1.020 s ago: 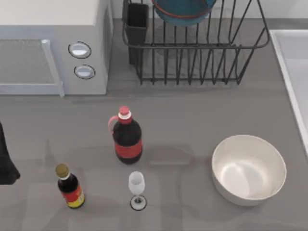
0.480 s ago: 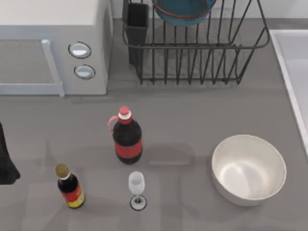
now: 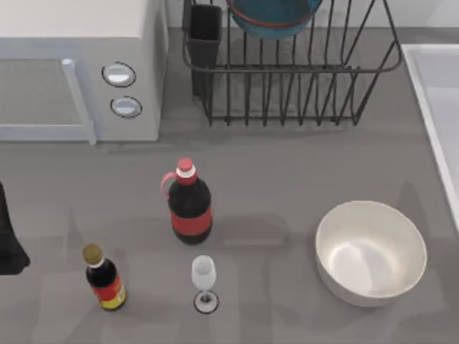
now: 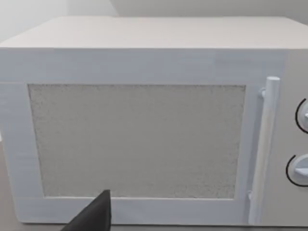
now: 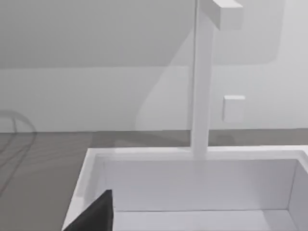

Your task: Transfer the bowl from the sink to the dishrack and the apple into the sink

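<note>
The teal-blue bowl (image 3: 272, 18) with its reddish rim line stands among the upright bars of the black dishrack (image 3: 301, 70) at the back of the table. The pale sink (image 3: 422, 100) runs along the right edge, and the right wrist view looks into the sink (image 5: 192, 185) from close by, its basin bare where it shows. The apple is out of view. A dark tip of my right gripper (image 5: 94, 217) sits over the sink's near rim. My left arm (image 3: 8, 244) is parked at the left edge, with my left gripper (image 4: 94, 219) facing the microwave.
A white microwave (image 3: 79, 72) fills the back left. A red-capped dark bottle (image 3: 189, 204), a small sauce bottle (image 3: 105, 278) and a wine glass (image 3: 204, 279) stand mid-table. A large white bowl (image 3: 371, 251) sits front right. A white faucet (image 5: 202, 77) rises behind the sink.
A faint shadow has appeared on the table just behind the white bowl. No object has moved.
</note>
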You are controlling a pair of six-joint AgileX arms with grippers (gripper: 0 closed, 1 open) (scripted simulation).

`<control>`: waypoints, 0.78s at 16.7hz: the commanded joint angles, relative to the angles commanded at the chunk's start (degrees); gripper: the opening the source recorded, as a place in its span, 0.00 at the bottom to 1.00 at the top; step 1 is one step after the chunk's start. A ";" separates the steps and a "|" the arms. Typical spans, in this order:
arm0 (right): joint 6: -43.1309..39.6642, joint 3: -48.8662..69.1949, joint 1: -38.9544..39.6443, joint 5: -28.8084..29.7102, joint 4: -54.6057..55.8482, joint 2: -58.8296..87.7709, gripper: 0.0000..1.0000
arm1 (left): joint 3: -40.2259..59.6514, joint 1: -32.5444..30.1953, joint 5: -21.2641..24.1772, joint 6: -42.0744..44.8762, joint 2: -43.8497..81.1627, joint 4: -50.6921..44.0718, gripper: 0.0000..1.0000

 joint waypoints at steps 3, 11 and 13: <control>-0.16 -3.40 3.78 3.36 -14.25 -20.20 1.00 | 0.00 0.00 0.00 0.00 0.00 0.00 1.00; -0.49 -13.28 14.44 13.31 -54.49 -75.98 1.00 | 0.00 0.00 0.00 0.00 0.00 0.00 1.00; -0.56 -15.81 17.15 15.86 -62.44 -84.87 1.00 | 0.00 0.00 0.00 0.00 0.00 0.00 1.00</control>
